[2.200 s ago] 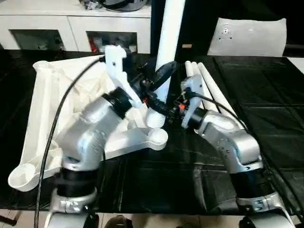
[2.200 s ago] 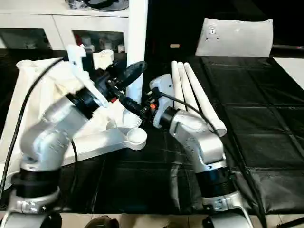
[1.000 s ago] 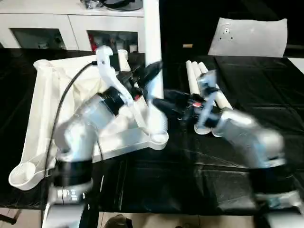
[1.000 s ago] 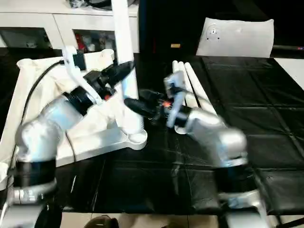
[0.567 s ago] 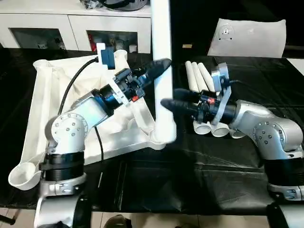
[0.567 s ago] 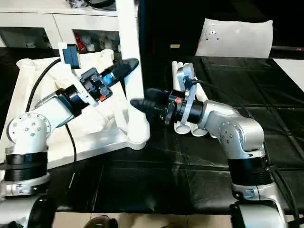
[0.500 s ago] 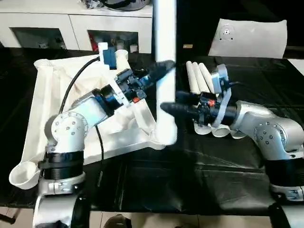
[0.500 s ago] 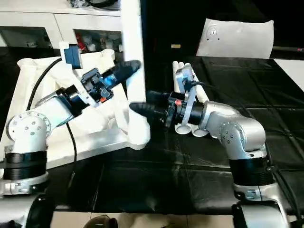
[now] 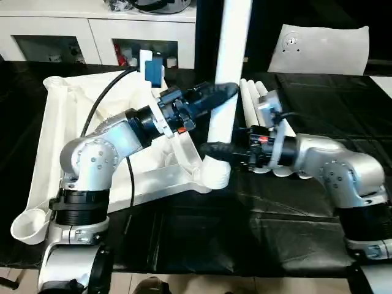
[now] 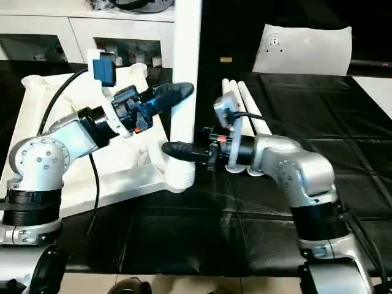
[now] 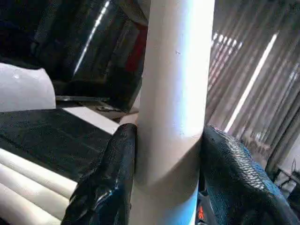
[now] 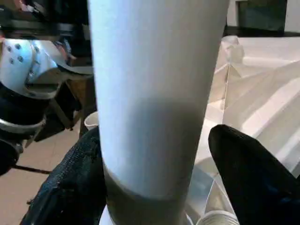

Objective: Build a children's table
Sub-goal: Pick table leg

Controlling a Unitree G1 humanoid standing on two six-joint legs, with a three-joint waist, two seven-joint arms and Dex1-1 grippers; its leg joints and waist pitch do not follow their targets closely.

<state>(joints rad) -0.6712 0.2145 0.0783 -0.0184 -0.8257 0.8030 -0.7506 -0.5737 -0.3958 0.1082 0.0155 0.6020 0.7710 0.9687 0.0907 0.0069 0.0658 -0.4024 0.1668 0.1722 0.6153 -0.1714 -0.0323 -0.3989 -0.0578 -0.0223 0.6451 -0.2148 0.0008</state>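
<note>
Square white plastic table top (image 9: 67, 147), ribbed underside up, at 9 o'clock on black-covered work surface (image 9: 343, 116). One long tapered round white leg (image 9: 228, 67) upright at centre, lower end just over round corner socket (image 9: 213, 177) at near right corner of top, slightly tilted toward 1 o'clock.

Left gripper (image 11: 164, 183) closed on upright leg about midway up; black fingers (image 11: 105, 187) pressed against both sides of shaft in left wrist view. In head view, left gripper reaching in from 9 o'clock.

Right gripper (image 12: 154, 187) straddling same leg lower down, just above socket, coming in from 3 o'clock. One finger (image 12: 70, 187) against shaft; other finger (image 12: 248, 178) standing slightly apart from it, so jaws set wide around leg rather than clamped.

Three spare white legs (image 10: 245, 110) lying side by side on work surface at 1 o'clock, just behind right forearm. White cabinet with shelves (image 9: 92, 37) at 11 o'clock, beyond table top. Pale cushion-like panel (image 9: 321, 49) at 2 o'clock.
</note>
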